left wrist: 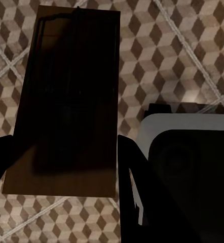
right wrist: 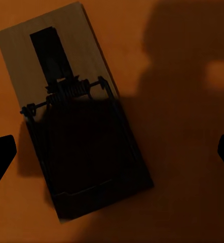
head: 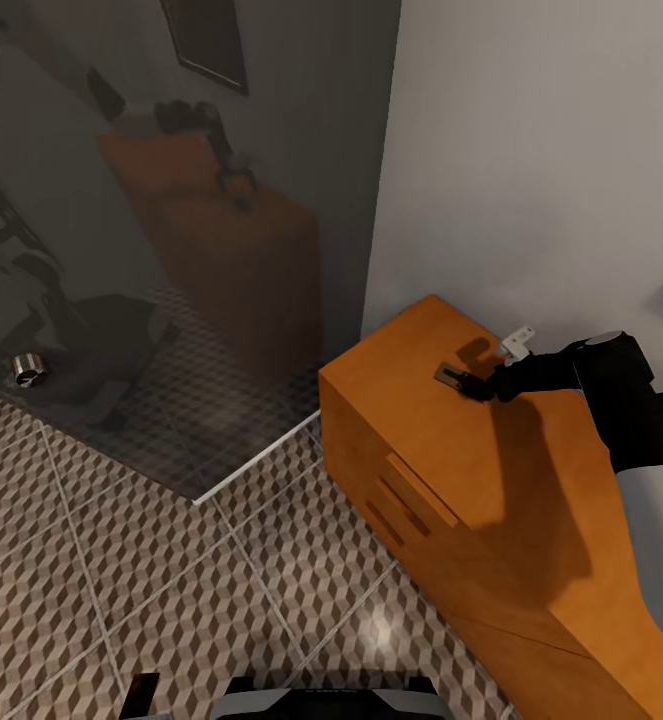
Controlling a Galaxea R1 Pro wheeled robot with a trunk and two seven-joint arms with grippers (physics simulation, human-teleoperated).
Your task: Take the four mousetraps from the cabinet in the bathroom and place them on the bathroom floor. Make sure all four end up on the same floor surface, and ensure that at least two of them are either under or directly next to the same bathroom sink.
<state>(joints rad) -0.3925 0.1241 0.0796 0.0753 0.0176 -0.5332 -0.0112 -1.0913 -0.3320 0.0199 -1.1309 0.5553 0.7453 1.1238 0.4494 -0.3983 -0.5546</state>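
Right gripper wide open over a mousetrap.
My left gripper held a second trap; an off-centre close could've skidded the first across the cabinet.

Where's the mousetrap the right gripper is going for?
In the head view, the mousetrap lies flat on top of the orange cabinet, near its far end by the white wall, with the right gripper just over it, open.
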